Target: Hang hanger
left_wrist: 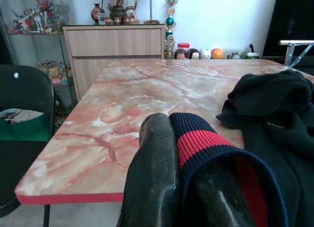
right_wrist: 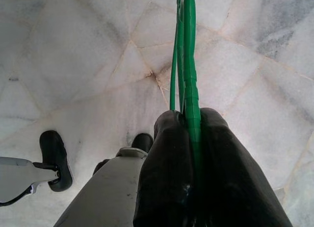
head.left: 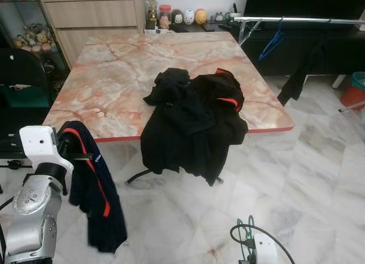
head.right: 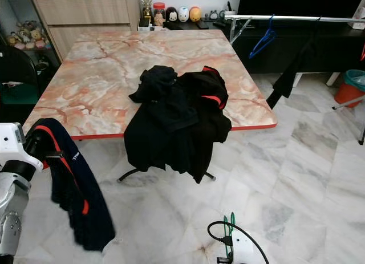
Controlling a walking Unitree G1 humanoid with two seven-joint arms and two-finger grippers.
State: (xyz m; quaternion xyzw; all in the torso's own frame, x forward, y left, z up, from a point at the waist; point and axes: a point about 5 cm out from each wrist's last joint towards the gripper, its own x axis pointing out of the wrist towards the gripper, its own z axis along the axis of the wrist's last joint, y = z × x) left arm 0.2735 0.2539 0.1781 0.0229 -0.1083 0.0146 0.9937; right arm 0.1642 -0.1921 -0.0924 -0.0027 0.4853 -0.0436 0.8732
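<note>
Right now the right gripper (right_wrist: 189,134), low at 5 o'clock, is pinching its fingers tight on the thin green hanger (right_wrist: 188,65), which could be slipping out. At 8 o'clock the left gripper (left_wrist: 196,153) is carrying the navy top (head.left: 94,187), while the clothes rail (head.left: 296,19) is waiting far off at 1 o'clock, and the hanger is clear of the table (head.left: 114,76).

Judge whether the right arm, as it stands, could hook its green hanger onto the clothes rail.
Probably not yet. The right gripper, shut on the green hanger, hangs low over the floor, while the clothes rail stands far off beyond the table.
</note>
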